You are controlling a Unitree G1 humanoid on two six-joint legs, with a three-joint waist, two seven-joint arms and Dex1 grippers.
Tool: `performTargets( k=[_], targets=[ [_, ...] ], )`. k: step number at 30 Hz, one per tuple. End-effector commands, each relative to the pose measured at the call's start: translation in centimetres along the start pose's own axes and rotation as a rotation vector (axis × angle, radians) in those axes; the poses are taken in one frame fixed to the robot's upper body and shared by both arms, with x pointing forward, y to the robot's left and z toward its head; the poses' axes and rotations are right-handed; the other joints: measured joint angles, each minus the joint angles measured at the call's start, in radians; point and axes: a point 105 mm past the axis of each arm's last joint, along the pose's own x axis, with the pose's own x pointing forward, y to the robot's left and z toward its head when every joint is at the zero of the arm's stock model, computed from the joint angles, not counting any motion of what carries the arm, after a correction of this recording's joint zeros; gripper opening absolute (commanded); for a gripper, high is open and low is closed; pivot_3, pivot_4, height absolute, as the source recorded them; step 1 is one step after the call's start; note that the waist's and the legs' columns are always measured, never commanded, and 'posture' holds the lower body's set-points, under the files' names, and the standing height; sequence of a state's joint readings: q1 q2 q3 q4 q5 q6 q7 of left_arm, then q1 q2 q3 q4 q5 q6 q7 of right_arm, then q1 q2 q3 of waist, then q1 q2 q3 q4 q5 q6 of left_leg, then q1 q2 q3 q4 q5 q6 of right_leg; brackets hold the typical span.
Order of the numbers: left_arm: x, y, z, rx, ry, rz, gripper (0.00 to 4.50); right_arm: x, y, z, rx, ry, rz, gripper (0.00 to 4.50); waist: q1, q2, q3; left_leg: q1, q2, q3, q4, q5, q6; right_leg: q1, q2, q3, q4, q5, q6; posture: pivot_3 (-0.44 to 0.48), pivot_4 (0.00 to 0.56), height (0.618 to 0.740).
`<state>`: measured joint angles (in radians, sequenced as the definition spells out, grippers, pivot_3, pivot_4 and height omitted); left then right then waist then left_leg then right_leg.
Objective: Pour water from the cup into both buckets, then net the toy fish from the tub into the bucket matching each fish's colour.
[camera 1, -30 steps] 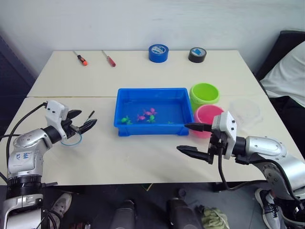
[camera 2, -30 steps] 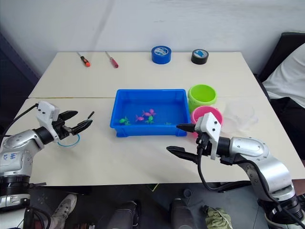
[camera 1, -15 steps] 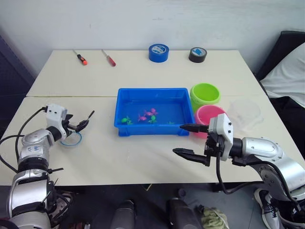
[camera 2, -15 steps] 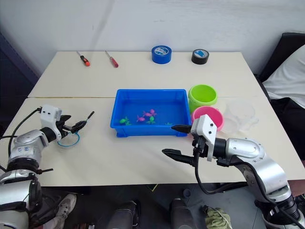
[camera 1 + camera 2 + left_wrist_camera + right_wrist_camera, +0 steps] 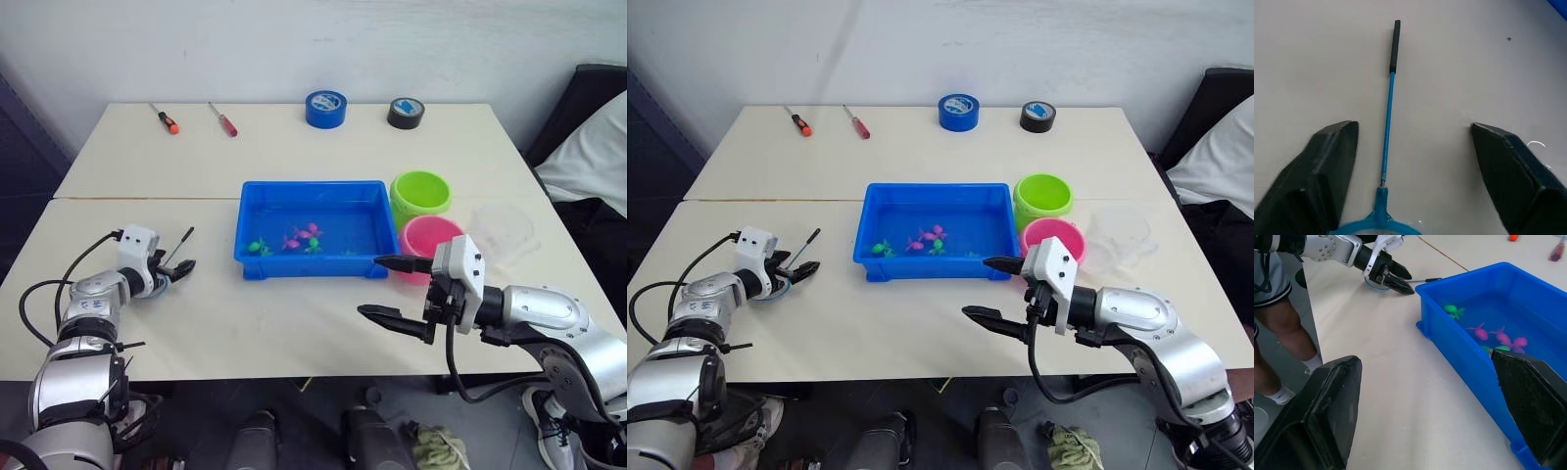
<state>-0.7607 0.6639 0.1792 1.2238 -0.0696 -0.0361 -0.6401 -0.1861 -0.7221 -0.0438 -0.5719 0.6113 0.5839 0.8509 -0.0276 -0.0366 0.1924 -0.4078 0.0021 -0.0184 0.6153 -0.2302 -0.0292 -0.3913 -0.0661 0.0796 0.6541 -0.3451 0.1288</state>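
1. The worktop [image 5: 294,313] is a smooth, matte cream surface made of two slabs meeting at a seam.
2. The tub [image 5: 312,262] is a shallow rectangular tray of glossy blue plastic with a rolled rim, at the worktop's centre. It holds water and the toy fish [image 5: 310,231], tiny moulded pieces in magenta and green.
3. The green bucket [image 5: 420,192] and the pink bucket [image 5: 427,236] are round, smooth plastic pails standing touching each other at the tub's 3 o'clock side, green farther from the robot.
4. The cup [image 5: 505,231] is clear, thin-walled plastic, upright, at 3 o'clock of the pink bucket, just beside it.
5. The net [image 5: 1388,122] lies flat on the worktop at the tub's 9 o'clock: a blue hoop, a thin blue shaft and a black cylindrical grip pointing towards the tub.
6. The left pincer [image 5: 1415,147] is low over the net, released, its black wedge-shaped fingers [image 5: 1327,171] straddling the shaft without touching it. The forearm points towards the tub.
7. The right pincer [image 5: 387,287] hovers at the tub's 5 o'clock corner, released, its fingers spread wide and grasping nothing; the forearm lies level, pointing towards 9 o'clock.
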Motion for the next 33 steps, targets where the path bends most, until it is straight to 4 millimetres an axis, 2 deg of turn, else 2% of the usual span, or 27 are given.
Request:
performTargets(
  k=[1, 6, 7, 16, 21, 23, 26, 28, 29, 32, 33],
  targets=[
    [-0.1, -0.1, -0.6, 0.002, 0.023, -0.009, 2.56, -0.2, 0.3, 1.2, -0.036, -0.032, -0.001, 4.5, 0.002, 0.0, 0.0, 0.0, 0.0, 0.0, 0.0, 0.0, 0.0, 0.0, 0.0, 0.0, 0.0, 0.0, 0.0, 0.0, 0.15, 0.734],
    [-0.1, -0.2, -0.6, 0.009, 0.029, -0.023, 0.28, -0.1, 0.2, 1.2, -0.035, -0.035, -0.012, 4.5, 0.002, 0.0, 0.0, 0.0, -0.001, 0.0, 0.0, 0.0, 0.0, 0.0, -0.001, 0.0, 0.0, 0.0, 0.0, 0.0, 0.15, 0.734],
    [-0.1, -0.2, -0.6, 0.007, 0.029, -0.024, 0.04, -0.1, 0.1, 1.1, -0.033, -0.036, -0.015, 4.5, 0.002, 0.0, 0.0, 0.0, -0.001, 0.0, 0.0, 0.0, 0.0, 0.0, -0.001, 0.0, 0.0, 0.0, 0.0, 0.0, 0.15, 0.734],
    [-0.1, -0.1, -0.4, 0.021, 0.032, -0.022, 0.04, 0.0, 0.3, 0.9, -0.026, -0.033, -0.013, 4.5, 0.002, 0.0, 0.0, 0.0, -0.001, 0.0, 0.0, 0.0, 0.0, 0.0, -0.001, 0.0, 0.0, 0.0, 0.0, 0.0, 0.15, 0.734],
    [-1.0, 1.2, 1.9, 0.076, -0.045, 0.008, 0.04, 0.1, 0.1, 0.9, -0.026, -0.035, -0.013, 4.5, 0.002, 0.0, 0.0, 0.0, -0.001, 0.0, 0.0, 0.0, 0.0, 0.0, -0.001, -0.001, 0.0, 0.0, 0.0, 0.0, 0.15, 0.734],
    [-2.2, 2.1, 5.2, 0.14, -0.131, -0.002, 0.04, -0.1, -0.1, 1.0, -0.025, -0.036, -0.012, 4.5, -0.001, -0.002, 0.001, 0.0, -0.001, 0.0, 0.0, 0.0, 0.0, 0.0, -0.001, -0.001, 0.0, 0.0, 0.0, 0.0, 0.15, 0.734],
    [-3.3, 0.9, 9.7, 0.315, -0.214, -0.107, 0.04, -0.2, -0.7, 1.1, -0.03, -0.029, -0.013, 4.5, 0.0, -0.007, 0.003, -0.001, 0.002, 0.0, 0.0, 0.0, -0.001, -0.001, 0.001, -0.001, 0.0, 0.0, -0.001, 0.0, 0.15, 0.734],
    [-3.7, -0.2, 11.7, 0.371, -0.252, -0.165, 0.04, -0.3, -1.0, 1.1, -0.03, -0.029, -0.014, 4.5, 0.001, -0.006, 0.003, -0.001, 0.003, 0.0, 0.0, 0.0, -0.001, -0.001, 0.001, -0.001, 0.0, 0.001, -0.001, 0.0, 0.15, 0.734],
    [-3.9, -1.6, 13.6, 0.414, -0.288, -0.234, 0.04, -0.3, -1.3, 1.3, -0.031, -0.029, -0.016, 4.5, 0.002, -0.006, 0.002, -0.001, 0.002, 0.0, 0.0, 0.0, -0.001, 0.0, 0.001, -0.001, 0.0, 0.001, -0.001, 0.0, 0.15, 0.734],
    [-4.7, -4.5, 16.3, 0.481, -0.337, -0.365, 0.04, -0.3, -2.0, 1.5, -0.032, -0.03, -0.02, 4.5, 0.003, -0.006, 0.003, -0.001, 0.001, 0.0, 0.0, 0.0, -0.001, 0.0, 0.0, -0.001, -0.001, 0.001, -0.001, 0.0, 0.15, 0.734],
    [-5.1, -6.9, 17.7, 0.516, -0.365, -0.48, 0.04, -0.4, -2.4, 1.7, -0.034, -0.031, -0.027, 4.5, 0.002, -0.006, 0.003, -0.001, 0.0, 0.0, 0.0, 0.0, -0.001, 0.0, 0.0, -0.001, -0.001, 0.001, -0.001, 0.0, 0.15, 0.734]
  ],
)
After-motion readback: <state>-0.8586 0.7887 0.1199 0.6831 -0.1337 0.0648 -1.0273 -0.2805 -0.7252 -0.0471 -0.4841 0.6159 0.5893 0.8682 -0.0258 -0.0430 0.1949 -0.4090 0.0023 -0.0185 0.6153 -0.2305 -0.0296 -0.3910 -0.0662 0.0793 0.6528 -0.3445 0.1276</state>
